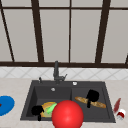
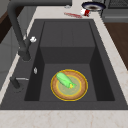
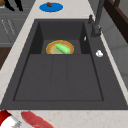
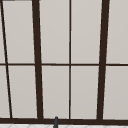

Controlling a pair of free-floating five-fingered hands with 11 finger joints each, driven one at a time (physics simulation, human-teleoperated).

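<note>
Hovering over the basin of the dark sink (image 1: pixel 27 105), the left robot hand (image 1: pixel 37 110) hung just beside the wooden plate (image 1: pixel 46 108) that carried a green cucumber (image 1: pixel 51 108); whether its fingers were wide or curled could not be told. The right robot hand (image 1: pixel 92 96) floated over the flat drainboard on the sink's right side, holding a baguette (image 1: pixel 98 103). A red ball (image 1: pixel 67 115) filled the foreground. On the tabletop (image 1: pixel 12 87) lay a blue plate (image 1: pixel 5 105) at left and a red-and-white bottle (image 1: pixel 121 114) at right.
</note>
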